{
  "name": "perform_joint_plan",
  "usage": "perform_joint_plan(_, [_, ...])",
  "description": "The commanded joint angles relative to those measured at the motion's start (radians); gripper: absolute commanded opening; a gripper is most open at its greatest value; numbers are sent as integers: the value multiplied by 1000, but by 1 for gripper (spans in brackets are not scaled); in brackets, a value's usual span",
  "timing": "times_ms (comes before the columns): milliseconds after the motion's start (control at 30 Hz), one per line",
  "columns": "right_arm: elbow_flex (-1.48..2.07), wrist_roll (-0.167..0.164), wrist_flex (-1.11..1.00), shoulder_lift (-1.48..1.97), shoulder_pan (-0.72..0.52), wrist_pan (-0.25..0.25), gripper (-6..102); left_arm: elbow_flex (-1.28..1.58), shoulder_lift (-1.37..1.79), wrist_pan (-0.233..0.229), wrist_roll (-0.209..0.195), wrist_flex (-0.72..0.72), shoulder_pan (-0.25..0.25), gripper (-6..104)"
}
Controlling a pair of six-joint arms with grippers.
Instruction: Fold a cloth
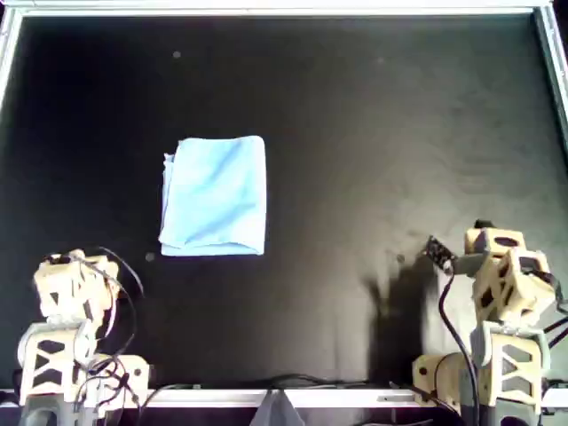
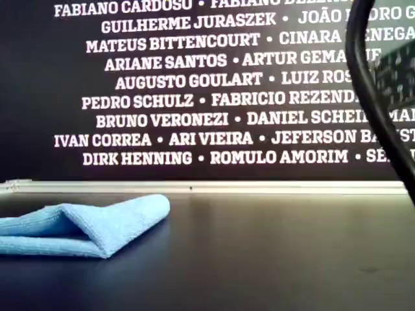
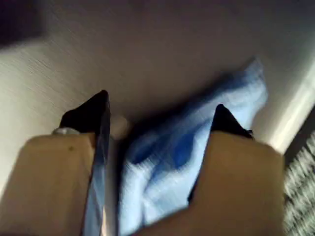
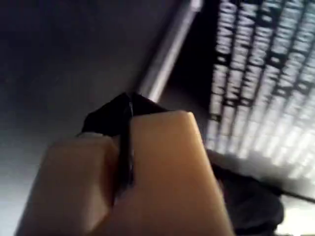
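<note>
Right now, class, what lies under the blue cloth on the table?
The cloth lies folded on the black table, its own lower layers showing at the edge in the exterior view. Anything beneath is covered and cannot be seen.

You see a plain light sky-blue cloth (image 1: 215, 196) with no pattern on a black table (image 1: 373, 133) edged in a silver frame (image 1: 284, 9). The arms (image 1: 506, 293) are tan, and the black wall (image 2: 39, 65) carries white lettered names.
</note>
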Motion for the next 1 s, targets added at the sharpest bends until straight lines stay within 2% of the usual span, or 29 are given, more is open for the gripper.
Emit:
perform_joint_plan(0, [15, 5, 43, 48, -9, -8, 0, -11, 17, -25, -9, 21, 12, 73])
perform_joint_plan(67, [15, 5, 44, 48, -11, -8, 0, -11, 18, -25, -34, 48, 12, 73])
perform_joint_plan(200, [15, 6, 48, 48, -14, -8, 0, -11, 18, -25, -129, 87, 11, 73])
perform_joint_plan(267, [15, 6, 61, 48, -14, -9, -1, -11, 18, -25, -163, 89, 11, 73])
perform_joint_plan(500, [15, 6, 337, 51, -9, -11, -1, -11, 17, -25, -156, 89, 11, 73])
perform_joint_plan(867, [14, 6, 350, 51, -12, -11, -1, -11, 17, -25, -152, 89, 8, 73])
perform_joint_plan(967, [14, 6, 350, 46, 8, -11, -1, -11, 17, -23, -124, 89, -25, 73])
